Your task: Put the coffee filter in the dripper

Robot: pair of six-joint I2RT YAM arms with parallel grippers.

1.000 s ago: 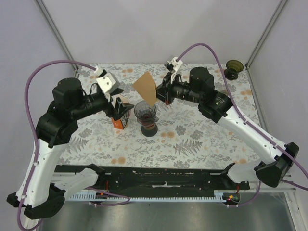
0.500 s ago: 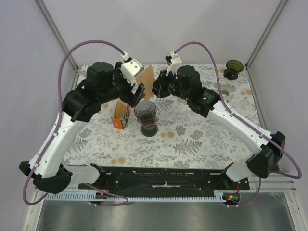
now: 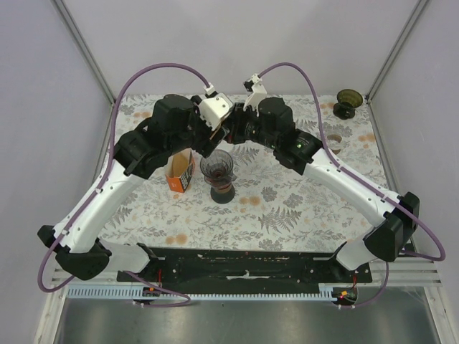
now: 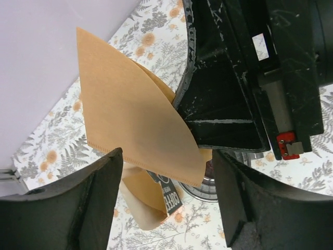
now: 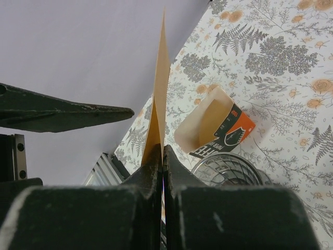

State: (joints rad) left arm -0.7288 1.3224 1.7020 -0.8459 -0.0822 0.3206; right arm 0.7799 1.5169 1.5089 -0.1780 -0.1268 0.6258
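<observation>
The right end effector [image 5: 163, 151] is clenching one edge of the flat brown paper coffee filter [image 4: 130, 114], holding it upright in the air. The dark ribbed cone dripper [image 3: 217, 166] is standing below it. The left end effector [image 4: 166, 156] is hanging released, its spread fingers facing the filter's broad side.

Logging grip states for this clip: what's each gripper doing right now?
Left gripper: open, holding nothing.
Right gripper: shut on the coffee filter.
</observation>
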